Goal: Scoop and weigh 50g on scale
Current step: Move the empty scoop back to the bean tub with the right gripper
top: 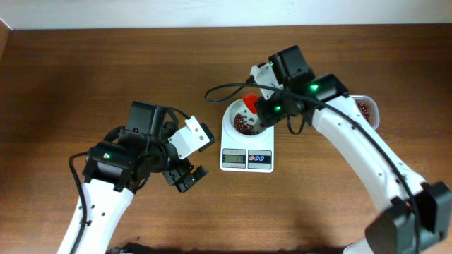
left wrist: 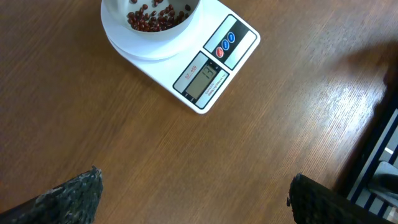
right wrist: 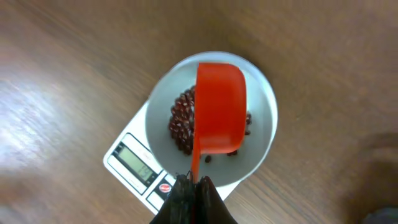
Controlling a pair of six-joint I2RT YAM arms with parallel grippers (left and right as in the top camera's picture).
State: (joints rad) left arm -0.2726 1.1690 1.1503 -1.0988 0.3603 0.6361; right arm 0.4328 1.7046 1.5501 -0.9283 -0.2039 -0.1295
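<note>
Some beans lie in the bowl on the scale, mid-table. The right gripper, clamped on the handle of the red scoop, holds it tipped over the bowl. The left gripper hangs wide open and empty. The display shows a low reading, so more scoops may be needed.

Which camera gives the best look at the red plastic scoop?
The right wrist view: the red plastic scoop shows whole, above the round white bowl, its handle pinched in the right gripper. Overhead gives only a small red patch; the left wrist view misses it.
</note>
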